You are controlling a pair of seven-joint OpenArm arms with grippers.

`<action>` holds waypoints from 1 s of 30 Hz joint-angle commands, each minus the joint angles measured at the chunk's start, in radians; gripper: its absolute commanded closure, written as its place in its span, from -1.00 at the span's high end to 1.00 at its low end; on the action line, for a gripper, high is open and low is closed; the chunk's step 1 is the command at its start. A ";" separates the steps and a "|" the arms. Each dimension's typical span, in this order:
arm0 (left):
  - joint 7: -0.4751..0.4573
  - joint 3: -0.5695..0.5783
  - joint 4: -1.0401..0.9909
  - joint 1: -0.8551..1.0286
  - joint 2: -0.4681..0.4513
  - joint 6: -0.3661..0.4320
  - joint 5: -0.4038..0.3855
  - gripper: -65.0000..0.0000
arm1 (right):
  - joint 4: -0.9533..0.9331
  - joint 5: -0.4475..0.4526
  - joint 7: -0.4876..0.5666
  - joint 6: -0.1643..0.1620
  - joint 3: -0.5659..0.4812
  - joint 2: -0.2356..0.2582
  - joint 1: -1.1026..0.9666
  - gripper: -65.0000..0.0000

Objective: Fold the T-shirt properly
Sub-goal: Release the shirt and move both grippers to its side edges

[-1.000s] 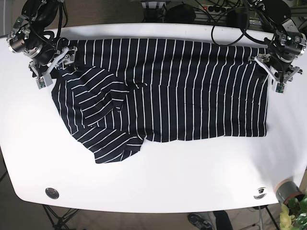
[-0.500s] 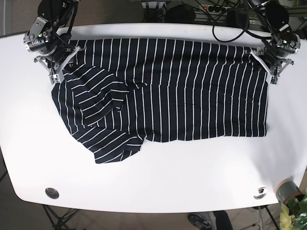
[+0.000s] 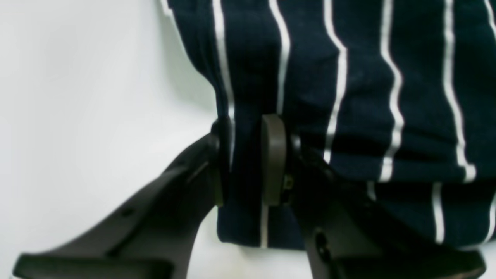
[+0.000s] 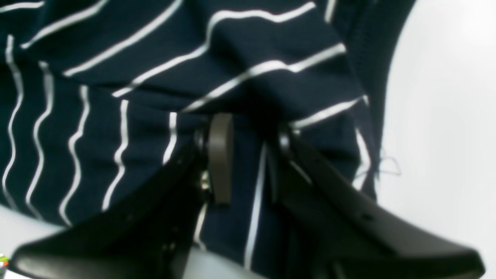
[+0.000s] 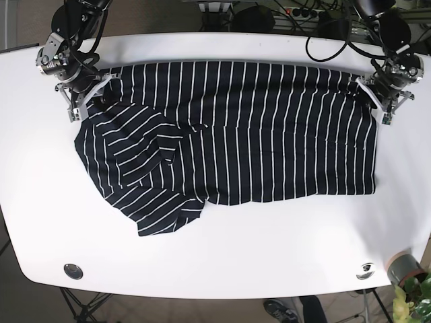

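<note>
A dark navy T-shirt (image 5: pixel 256 134) with thin white stripes lies spread across the white table (image 5: pixel 222 249). Its left part is bunched, with a sleeve folded over toward the front left. My left gripper (image 5: pixel 381 101) sits at the shirt's far right corner. In the left wrist view the left gripper (image 3: pixel 242 162) is shut on a fold of the T-shirt (image 3: pixel 348 77) at its edge. My right gripper (image 5: pixel 83 105) is at the far left corner. In the right wrist view the right gripper (image 4: pixel 250 159) is shut on the T-shirt (image 4: pixel 116 97), under a raised fold.
A grey cup (image 5: pixel 403 268) and a green plant (image 5: pixel 417 299) stand past the table's front right corner. Two round metal fittings (image 5: pixel 73 270) (image 5: pixel 366 270) sit near the front edge. Cables (image 5: pixel 323 30) hang behind the back edge.
Both grippers came down onto the shirt's far corners and closed on the cloth. The whole shirt has shifted slightly toward the front of the table.
</note>
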 commanded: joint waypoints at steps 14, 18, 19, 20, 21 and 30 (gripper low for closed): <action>0.133 -0.064 0.043 -0.005 -0.078 0.005 0.037 -0.29 | 0.228 -0.015 -0.088 0.001 0.004 -0.029 -0.006 -0.58; 0.209 -0.064 0.173 -0.008 -0.061 0.005 0.037 0.08 | 0.278 -0.015 -0.124 0.001 -0.001 -0.029 0.037 -0.57; 0.209 -0.064 0.194 -0.009 -0.050 0.005 0.037 0.10 | 0.278 -0.017 -0.138 0.001 -0.003 -0.029 0.054 -0.57; 0.209 -0.063 0.224 -0.014 -0.040 0.005 0.037 0.11 | 0.274 -0.021 -0.157 0.001 -0.003 -0.029 0.081 -0.55; 0.210 -0.061 0.250 -0.025 -0.029 0.005 0.037 0.11 | 0.264 -0.021 -0.172 0.001 -0.003 -0.029 0.111 -0.46; 0.210 -0.054 0.331 -0.157 0.009 0.005 0.041 0.11 | 0.162 -0.024 -0.192 0.001 -0.003 -0.021 0.318 0.46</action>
